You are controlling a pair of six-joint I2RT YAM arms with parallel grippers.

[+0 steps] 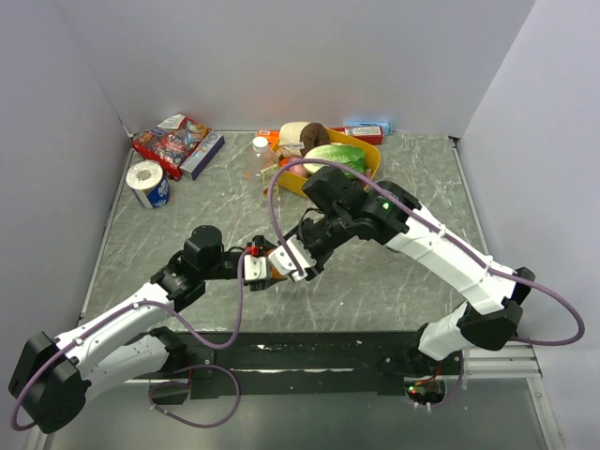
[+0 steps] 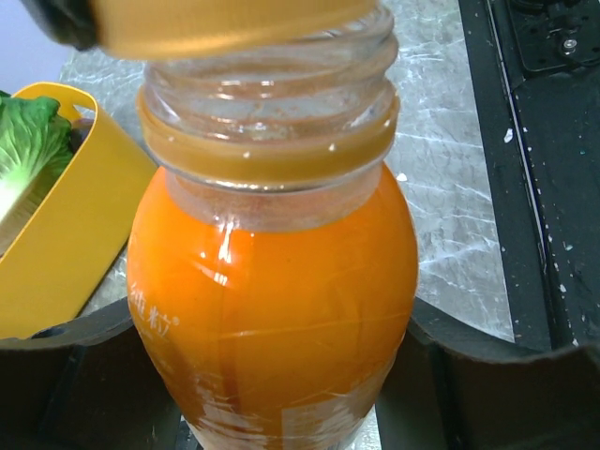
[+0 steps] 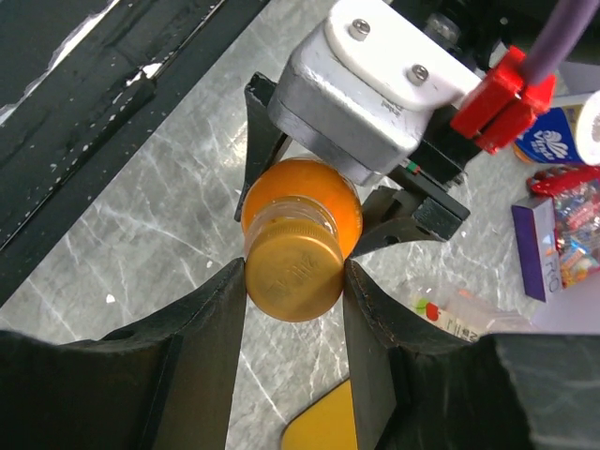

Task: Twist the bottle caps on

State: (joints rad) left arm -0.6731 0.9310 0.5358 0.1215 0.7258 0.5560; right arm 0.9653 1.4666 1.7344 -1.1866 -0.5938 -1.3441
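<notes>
Cap poised at the neck, threads bare
The orange drink bottle (image 2: 272, 309) is clamped by the left gripper (image 2: 281, 384) over the desk (image 3: 112, 234); the orange-gold cap (image 3: 292, 274) is pinched in the right gripper (image 3: 292, 300) atop its neck. Cross-threading is risked by the cap's tilt; the threads are not yet engaged.

Faint white characters on the orange bottle (image 2: 272, 309), too small to read; no other legible text

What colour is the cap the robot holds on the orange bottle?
Orange-gold, like the drink in the bottle. The cap shows best in the right wrist view.
</notes>
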